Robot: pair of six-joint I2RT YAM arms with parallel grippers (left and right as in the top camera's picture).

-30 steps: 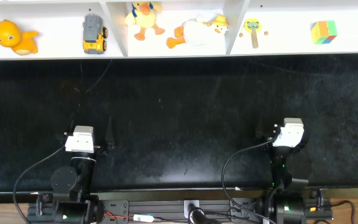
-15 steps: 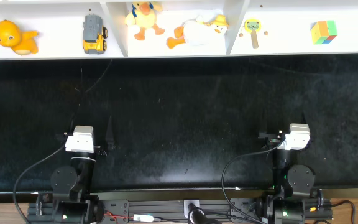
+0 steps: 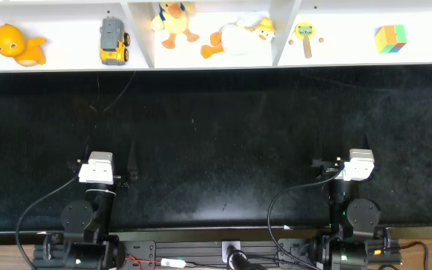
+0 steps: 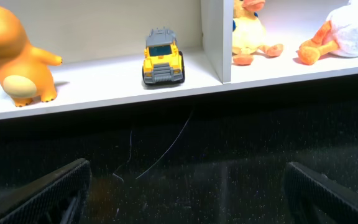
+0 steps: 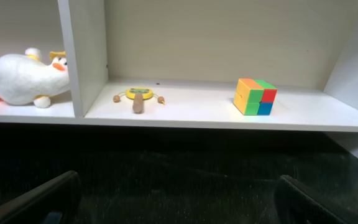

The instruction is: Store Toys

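Note:
All the toys stand on the white shelf (image 3: 216, 61) along the far edge. From left to right they are an orange figure (image 3: 18, 43) (image 4: 12, 57), a yellow truck (image 3: 115, 41) (image 4: 162, 57), a yellow duck plush (image 3: 175, 22) (image 4: 250, 31), a white duck plush (image 3: 238, 37) (image 5: 23, 78), a small rattle (image 3: 304, 37) (image 5: 138, 98) and a colourful cube (image 3: 390, 37) (image 5: 255, 96). My left gripper (image 3: 109, 156) (image 4: 185, 205) and right gripper (image 3: 342, 154) (image 5: 179, 208) both sit low near their bases. Each is open and holds nothing.
A black mat (image 3: 216, 135) covers the table between the arms and the shelf. White dividers (image 4: 215, 37) (image 5: 79, 56) split the shelf into compartments. Cables run from both wrists toward the near edge.
The right arm rose slightly and turned its gripper a second ago, then stayed still. The left arm and the toys have not moved.

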